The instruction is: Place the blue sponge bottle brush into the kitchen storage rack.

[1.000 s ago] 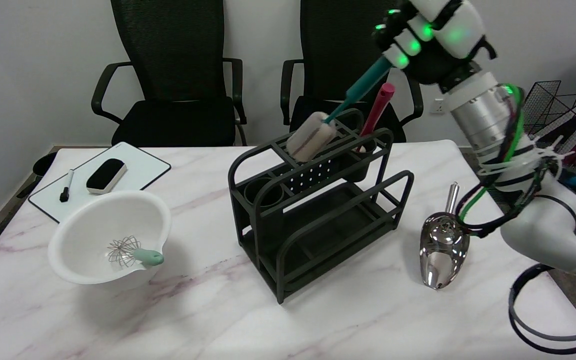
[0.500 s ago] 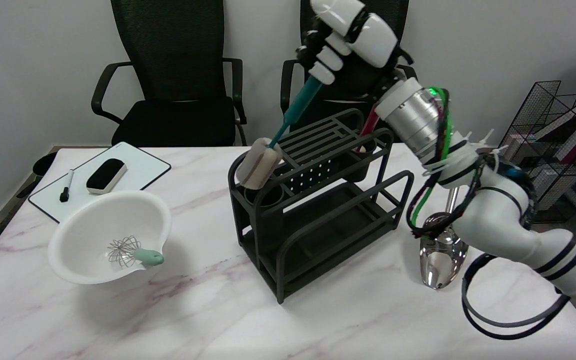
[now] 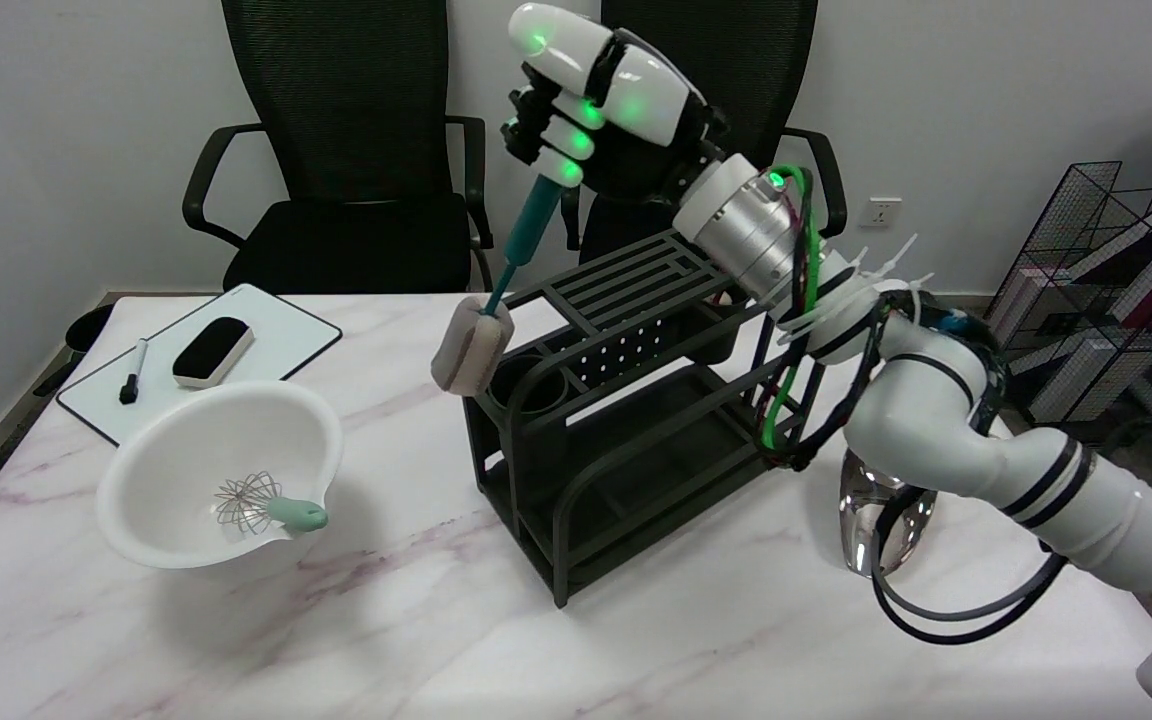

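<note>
The blue sponge bottle brush (image 3: 506,280) is gripped by its handle in the closed right hand (image 3: 601,110) and hung sponge-down just beside the storage rack (image 3: 626,400)'s left end, seemingly for lowering into its round holder.

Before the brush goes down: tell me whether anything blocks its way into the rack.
Nothing visible does. The right hand holds the brush with its sponge head at the rack's left end, just left of an open round cup.
</note>
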Action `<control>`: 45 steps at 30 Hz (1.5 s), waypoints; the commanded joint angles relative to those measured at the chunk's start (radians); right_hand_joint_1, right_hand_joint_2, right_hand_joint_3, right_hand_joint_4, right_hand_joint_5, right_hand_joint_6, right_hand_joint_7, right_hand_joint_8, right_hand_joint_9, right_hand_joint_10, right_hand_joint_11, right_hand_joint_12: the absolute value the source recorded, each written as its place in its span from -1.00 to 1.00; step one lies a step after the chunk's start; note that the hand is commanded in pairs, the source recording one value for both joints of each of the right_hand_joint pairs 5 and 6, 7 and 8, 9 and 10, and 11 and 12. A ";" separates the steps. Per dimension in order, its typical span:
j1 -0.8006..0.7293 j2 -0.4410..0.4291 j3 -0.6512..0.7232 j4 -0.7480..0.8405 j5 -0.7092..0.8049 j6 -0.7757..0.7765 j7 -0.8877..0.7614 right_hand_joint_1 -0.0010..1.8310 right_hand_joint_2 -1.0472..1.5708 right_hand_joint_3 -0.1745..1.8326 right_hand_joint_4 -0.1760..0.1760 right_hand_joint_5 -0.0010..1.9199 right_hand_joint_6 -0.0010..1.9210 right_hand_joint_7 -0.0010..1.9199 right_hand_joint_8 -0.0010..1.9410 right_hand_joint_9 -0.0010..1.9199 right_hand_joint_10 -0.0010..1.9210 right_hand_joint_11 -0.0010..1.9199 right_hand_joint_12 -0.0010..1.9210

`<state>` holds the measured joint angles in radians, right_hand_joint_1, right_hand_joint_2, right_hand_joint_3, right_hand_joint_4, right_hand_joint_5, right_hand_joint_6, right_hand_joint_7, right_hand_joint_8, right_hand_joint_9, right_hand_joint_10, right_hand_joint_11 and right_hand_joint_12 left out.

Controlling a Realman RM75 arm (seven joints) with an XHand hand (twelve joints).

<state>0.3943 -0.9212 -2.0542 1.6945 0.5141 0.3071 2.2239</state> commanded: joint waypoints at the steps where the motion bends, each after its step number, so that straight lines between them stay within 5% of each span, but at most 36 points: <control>1: 0.084 -0.040 -0.078 -0.065 -0.109 -0.019 -0.006 0.16 1.00 -0.46 0.00 1.00 1.00 1.00 0.98 1.00 1.00 0.99 0.99; 45: -0.039 0.051 0.035 -0.061 -0.157 -0.021 -0.021 0.17 1.00 -0.48 0.00 1.00 1.00 1.00 0.98 1.00 1.00 1.00 1.00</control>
<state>0.4249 -0.8882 -2.0634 1.6286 0.3563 0.2830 2.2018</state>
